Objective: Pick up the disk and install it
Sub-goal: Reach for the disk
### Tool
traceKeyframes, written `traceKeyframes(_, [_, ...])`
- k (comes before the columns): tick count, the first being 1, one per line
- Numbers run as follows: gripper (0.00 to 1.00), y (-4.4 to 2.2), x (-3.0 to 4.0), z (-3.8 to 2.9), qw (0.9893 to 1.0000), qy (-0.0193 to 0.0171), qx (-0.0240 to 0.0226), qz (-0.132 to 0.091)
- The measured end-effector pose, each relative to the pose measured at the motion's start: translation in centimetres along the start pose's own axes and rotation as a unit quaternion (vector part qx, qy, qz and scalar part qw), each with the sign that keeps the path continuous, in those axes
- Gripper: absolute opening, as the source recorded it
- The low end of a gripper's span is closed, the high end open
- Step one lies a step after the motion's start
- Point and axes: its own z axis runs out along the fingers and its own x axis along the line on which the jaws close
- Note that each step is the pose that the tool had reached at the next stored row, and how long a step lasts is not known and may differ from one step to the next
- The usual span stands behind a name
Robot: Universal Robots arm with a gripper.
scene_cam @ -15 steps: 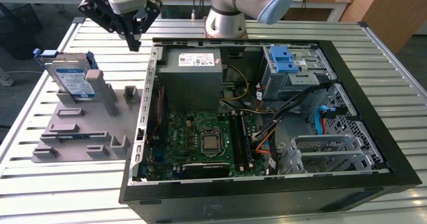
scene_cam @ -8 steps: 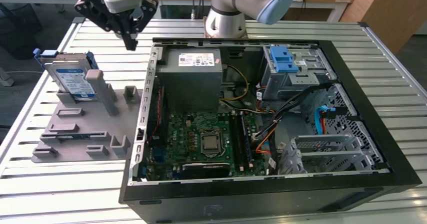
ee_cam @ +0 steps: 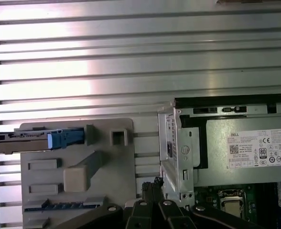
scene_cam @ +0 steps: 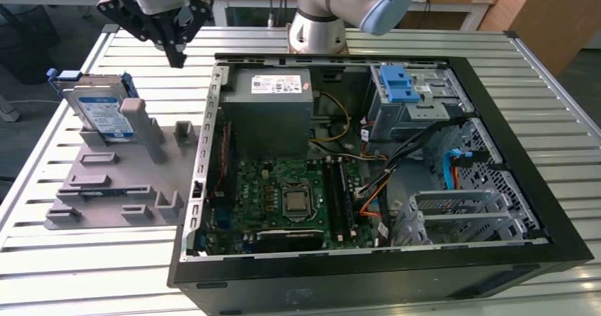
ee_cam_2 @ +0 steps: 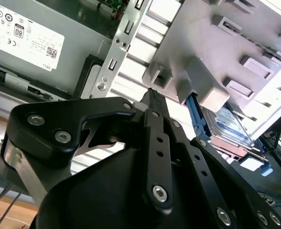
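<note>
The disk (scene_cam: 98, 110), silver with a white-and-blue label and a blue bracket, stands on edge in a slot at the far end of the grey holder (scene_cam: 103, 189), on the exterior view's left. It appears edge-on in the first wrist view (ee_cam: 30, 139) and partly behind a grey post in the second wrist view (ee_cam_2: 230, 123). My gripper (scene_cam: 174, 57) hangs above the slatted table, between the holder and the computer case and beyond the disk. Its black fingertips (ee_cam_2: 153, 97) (ee_cam: 155, 183) meet in a point, shut on nothing. It touches neither the disk nor the case.
The open computer case (scene_cam: 488, 112) lies on the exterior view's right with a grey power supply (scene_cam: 272, 101), a motherboard (scene_cam: 286, 196) and a drive cage with blue latches (scene_cam: 399, 84). The arm's base (scene_cam: 319, 27) stands behind the case. The slatted table (scene_cam: 56, 267) surrounds the holder.
</note>
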Motion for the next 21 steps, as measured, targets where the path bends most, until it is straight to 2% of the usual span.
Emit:
traceKeyframes(3, [0.11, 0.39, 0.69, 0.04, 1.0, 0.0003, 0.0, 0.0])
traceKeyframes(9, [0.11, 0.56, 0.89, 0.07, 1.0, 0.0002, -0.0001, 0.0])
traceKeyframes(11, [0.11, 0.72, 1.47, 0.08, 1.0, 0.0004, 0.0, 0.0])
traceKeyframes(18, [0.11, 1.12, 4.29, 0.21, 1.0, 0.0008, 0.0, 0.0])
traceKeyframes(21, [0.11, 1.13, 4.55, 0.23, 1.0, 0.0008, 0.0, 0.0])
